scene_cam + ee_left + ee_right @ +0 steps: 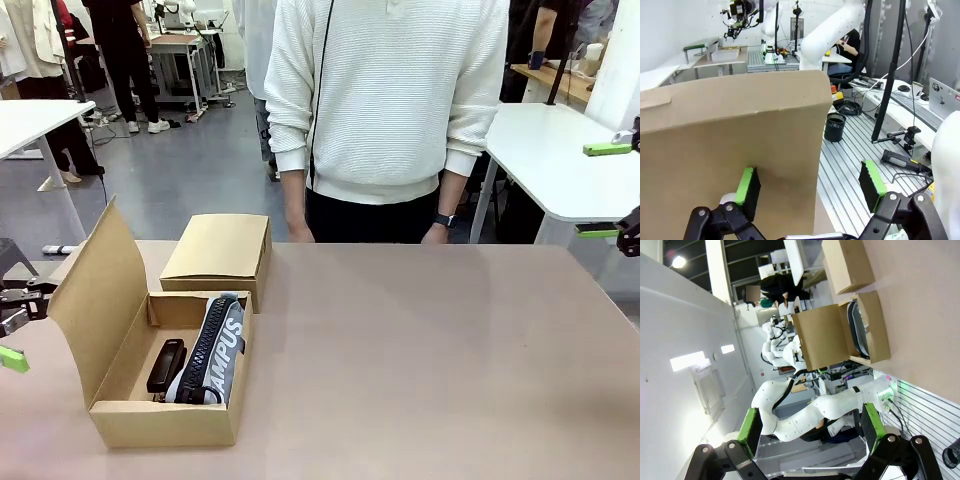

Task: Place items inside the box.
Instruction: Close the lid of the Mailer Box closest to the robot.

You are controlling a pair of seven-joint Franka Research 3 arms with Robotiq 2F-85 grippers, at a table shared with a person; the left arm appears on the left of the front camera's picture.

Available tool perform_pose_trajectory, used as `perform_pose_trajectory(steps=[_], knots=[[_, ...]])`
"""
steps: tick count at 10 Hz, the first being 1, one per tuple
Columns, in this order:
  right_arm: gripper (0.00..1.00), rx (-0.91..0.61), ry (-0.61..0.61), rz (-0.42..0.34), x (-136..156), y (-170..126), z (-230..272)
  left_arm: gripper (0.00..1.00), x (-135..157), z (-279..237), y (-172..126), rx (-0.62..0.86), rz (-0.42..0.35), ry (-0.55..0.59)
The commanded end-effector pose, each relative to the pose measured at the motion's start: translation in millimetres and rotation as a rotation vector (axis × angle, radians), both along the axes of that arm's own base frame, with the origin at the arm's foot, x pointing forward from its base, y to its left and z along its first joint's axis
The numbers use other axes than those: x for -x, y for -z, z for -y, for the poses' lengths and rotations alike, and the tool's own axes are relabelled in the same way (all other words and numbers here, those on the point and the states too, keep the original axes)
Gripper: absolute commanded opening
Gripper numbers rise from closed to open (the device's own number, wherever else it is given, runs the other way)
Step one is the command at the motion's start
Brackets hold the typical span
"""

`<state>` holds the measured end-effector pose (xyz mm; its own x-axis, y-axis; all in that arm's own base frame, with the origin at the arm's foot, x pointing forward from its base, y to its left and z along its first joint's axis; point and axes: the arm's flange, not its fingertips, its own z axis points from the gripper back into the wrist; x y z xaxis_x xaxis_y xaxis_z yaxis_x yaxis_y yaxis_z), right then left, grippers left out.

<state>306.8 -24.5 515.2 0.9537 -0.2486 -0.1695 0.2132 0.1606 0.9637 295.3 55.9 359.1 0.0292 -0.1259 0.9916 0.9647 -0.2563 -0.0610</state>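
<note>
An open cardboard box point(165, 420) stands at the table's left, its lid flap point(95, 290) raised on the left side. Inside lie a black stapler point(166, 364) and a grey "CAMPUS" zip pouch point(214, 350). My left gripper point(18, 330) hangs open at the far left edge, just outside the lid flap. In the left wrist view the gripper point(810, 187) is open and empty, with the flap's brown outer face point(730, 150) close in front. My right gripper point(605, 190) is open at the far right edge, well off the box. The right wrist view also shows this gripper point(811, 424) open, with the box point(877, 335) and pouch point(858, 325) far off.
A second, closed cardboard box point(218, 250) sits just behind the open one. A person in a white sweater point(385, 90) stands at the far edge, hands down by the table. The table's middle and right point(430, 370) are bare.
</note>
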Motion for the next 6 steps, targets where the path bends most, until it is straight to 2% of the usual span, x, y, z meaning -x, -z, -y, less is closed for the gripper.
perform_pose_trajectory(steps=[1, 2, 4, 6], knots=[[1.00, -0.013, -0.003, 0.005, 0.9, -1.4, 2.0, 1.00, -1.4, 0.9, 0.9, -0.012, -0.003, -0.002], [1.00, -0.013, -0.003, 0.005, 0.9, -1.4, 2.0, 1.00, -5.5, 15.7, 1.5, -0.004, 0.070, -0.073], [1.00, -0.013, -0.003, 0.005, 0.9, -1.4, 2.0, 1.00, -14.1, 32.2, -1.6, -0.005, 0.154, -0.192], [1.00, -0.013, -0.003, 0.005, 0.9, -1.4, 2.0, 1.00, -25.1, 45.3, 1.7, -0.009, 0.169, -0.246]])
